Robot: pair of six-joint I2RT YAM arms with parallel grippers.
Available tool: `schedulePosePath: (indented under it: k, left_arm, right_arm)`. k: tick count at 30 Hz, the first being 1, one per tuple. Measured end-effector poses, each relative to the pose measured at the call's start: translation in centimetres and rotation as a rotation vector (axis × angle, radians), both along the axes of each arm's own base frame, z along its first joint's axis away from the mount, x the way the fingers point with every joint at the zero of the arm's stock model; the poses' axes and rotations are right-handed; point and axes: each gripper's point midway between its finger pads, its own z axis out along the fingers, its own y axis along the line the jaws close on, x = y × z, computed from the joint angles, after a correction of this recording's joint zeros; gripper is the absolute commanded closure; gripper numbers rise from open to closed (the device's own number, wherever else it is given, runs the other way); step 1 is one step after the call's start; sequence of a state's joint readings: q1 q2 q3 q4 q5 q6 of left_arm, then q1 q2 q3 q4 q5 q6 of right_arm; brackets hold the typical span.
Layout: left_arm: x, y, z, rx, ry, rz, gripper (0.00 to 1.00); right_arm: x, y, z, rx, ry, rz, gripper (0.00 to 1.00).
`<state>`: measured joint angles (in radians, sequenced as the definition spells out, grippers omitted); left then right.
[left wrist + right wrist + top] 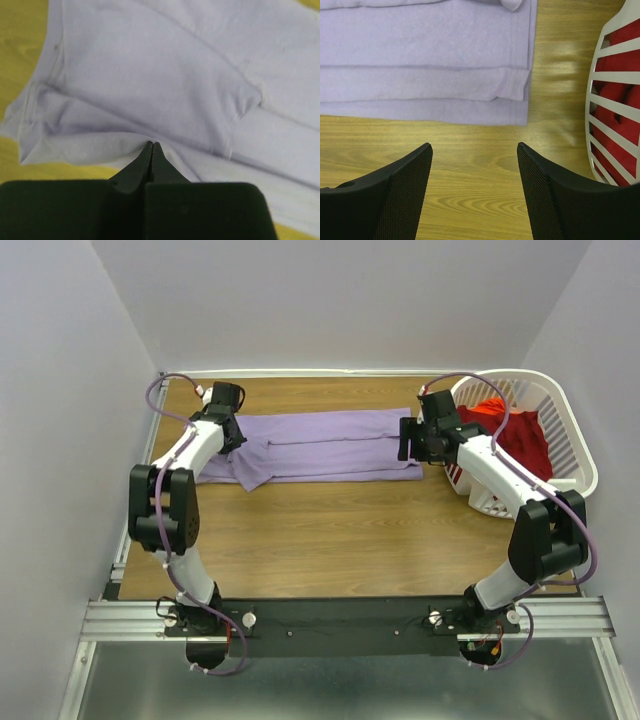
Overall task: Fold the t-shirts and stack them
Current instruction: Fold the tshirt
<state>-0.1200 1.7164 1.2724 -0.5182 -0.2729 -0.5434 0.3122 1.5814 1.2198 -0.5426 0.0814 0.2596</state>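
Upper centre, the light purple cloth t-shirt (pixel 330 445) is lying folded lengthwise; left hand (pixel 153 145) is pinching its edge, right hand (pixel 473 146) is standing apart.

Flat lavender t-shirt (pixel 330 445), crumpled red t-shirt (pixel 522 435)

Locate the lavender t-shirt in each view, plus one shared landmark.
Top external: lavender t-shirt spans the far middle of the wooden tabletop.
Left wrist: lavender t-shirt fills most of the frame.
Right wrist: lavender t-shirt covers the top left.
Shared landmark: the wooden tabletop beneath it.
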Motion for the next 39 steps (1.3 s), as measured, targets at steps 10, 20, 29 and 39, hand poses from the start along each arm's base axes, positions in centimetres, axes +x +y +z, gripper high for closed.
schedulePosePath:
  k: [10,20,29,39]
  left_arm:
    - [6.3,0.1,-2.0,0.066,0.005,-0.037,1.00]
    - [9.8,-0.3,-0.9,0.068,-0.073,-0.047,1.00]
    - [10.6,-0.3,-2.7,0.068,-0.059,-0.042,1.00]
    - [11.4,0.0,-2.2,0.040,-0.099,-0.001,1.00]
  right_arm:
    - [-0.3,0.6,-0.3,0.022,0.013,0.033,0.24]
    - [-0.4,1.6,-1.5,0.051,0.051,0.083,0.24]
    - [-0.5,2.6,-2.8,0.078,0.086,0.129,0.24]
    - [-0.2,3.1,-3.0,0.095,0.082,0.152,0.24]
